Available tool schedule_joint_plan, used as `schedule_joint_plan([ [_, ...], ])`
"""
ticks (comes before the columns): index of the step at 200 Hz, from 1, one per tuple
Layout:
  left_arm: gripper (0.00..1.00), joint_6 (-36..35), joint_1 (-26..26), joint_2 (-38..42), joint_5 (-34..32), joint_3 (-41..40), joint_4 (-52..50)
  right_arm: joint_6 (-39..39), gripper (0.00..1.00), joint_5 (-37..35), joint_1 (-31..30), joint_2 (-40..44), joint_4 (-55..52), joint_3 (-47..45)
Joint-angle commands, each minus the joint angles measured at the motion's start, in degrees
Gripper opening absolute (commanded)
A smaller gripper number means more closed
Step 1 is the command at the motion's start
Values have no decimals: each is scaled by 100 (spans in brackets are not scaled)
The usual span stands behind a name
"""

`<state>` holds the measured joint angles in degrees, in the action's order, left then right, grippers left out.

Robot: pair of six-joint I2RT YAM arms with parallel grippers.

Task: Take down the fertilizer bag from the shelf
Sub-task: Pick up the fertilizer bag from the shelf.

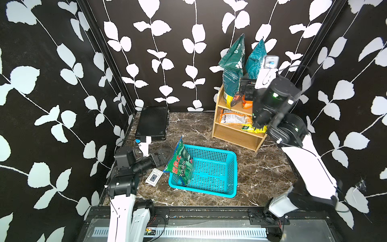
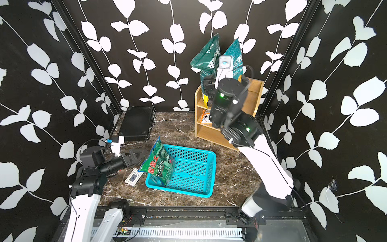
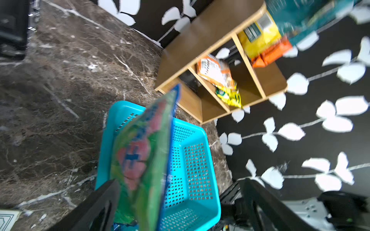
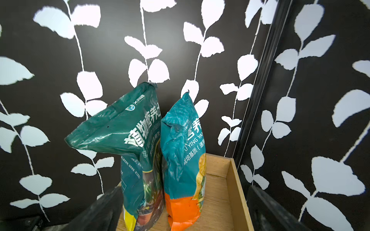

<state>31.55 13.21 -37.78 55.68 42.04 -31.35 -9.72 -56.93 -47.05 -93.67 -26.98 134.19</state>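
1. The right jaws are held wide apart with nothing clamped. Their dark fingers (image 4: pixel 100 212) are seen in the right wrist view, level with the top tier of the shelf (image 1: pixel 234 134).
2. Straight ahead of the right jaws, two fertilizer bags are stood upright on that top tier. One is a dark-green bag (image 4: pixel 128 128) with a yellow base, the other a teal bag (image 4: pixel 180 144) with an orange base.
3. The two bags are pressed side by side, just ahead of the gap between the fingers. The top of the dark-green bag is bent over, away from the teal bag. Whether either bag is touched by a finger cannot be told.
4. Below the right jaws, an orange-and-white pack (image 1: pixel 234 119) and a yellow pack (image 1: pixel 253 128) are laid on the middle tier.
5. The left jaws are also held apart, well above the desk (image 1: pixel 261 167) and just beside a blue basket (image 1: pixel 209 147).
6. Ahead of the left jaws, a green bag (image 1: pixel 181 163) is propped upright inside the basket, against its near wall. The bag is blurred in the left wrist view, so contact with the jaws cannot be judged.
7. A black case (image 1: pixel 152 123) is set to one side of the left jaws, and a white card (image 1: pixel 154 178) is laid on the desk at the other side.
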Motion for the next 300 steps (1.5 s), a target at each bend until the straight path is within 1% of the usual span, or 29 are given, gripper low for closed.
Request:
schedule_joint_plan([
  [1,99,138,1023,-171,1689,-329,470,-93,100,246,334,-566,-694,840],
  [21,99,-221,1046,-214,1633,-174,19,-43,100,442,667,-1037,-925,1424],
  [48,99,-840,1042,-94,1296,186,-775,130,100,716,1170,-1198,-654,1278],
  [70,99,-827,1039,-78,1273,172,-743,246,100,938,1543,-1318,-509,1212],
  [91,99,-800,1042,-114,1262,128,-664,181,100,1293,1733,-1284,-277,966],
  [116,99,-791,1041,-122,1262,146,-648,93,100,1359,1769,-869,464,91],
  [128,99,-796,1038,-131,1257,146,-649,101,99,1754,1778,-499,860,-570],
  [143,99,-805,1042,-140,1232,124,-643,73,98,2361,1769,122,1578,-1662],
  [156,99,-805,1042,-139,1209,121,-644,198,99,2388,1770,736,2270,-2555],
  [168,99,-806,1041,-132,1177,120,-641,237,100,2269,1778,1201,2840,-3243],
  [183,99,-784,1042,-125,1168,104,-606,232,100,2157,1802,1541,3192,-3616],
  [199,99,-736,1042,-116,1211,85,-548,171,100,1943,1842,1444,2879,-3283],
  [231,99,-685,1040,-111,1253,54,-473,-60,99,1764,1951,679,1984,-2125],
  [250,99,-699,1040,-104,1200,42,-468,89,99,1900,2115,246,1442,-1388],
  [254,99,-703,1036,-112,1194,42,-459,135,99,1969,2147,32,1297,-1223],
  [268,99,-680,1038,-116,1170,23,-424,233,99,2208,2240,-305,902,-713],
  [287,99,-651,1042,-128,1183,-1,-390,161,100,2272,2253,-707,666,-224],
  [300,99,-641,1038,-132,1184,-12,-361,89,100,2198,2269,-1039,459,285],
])
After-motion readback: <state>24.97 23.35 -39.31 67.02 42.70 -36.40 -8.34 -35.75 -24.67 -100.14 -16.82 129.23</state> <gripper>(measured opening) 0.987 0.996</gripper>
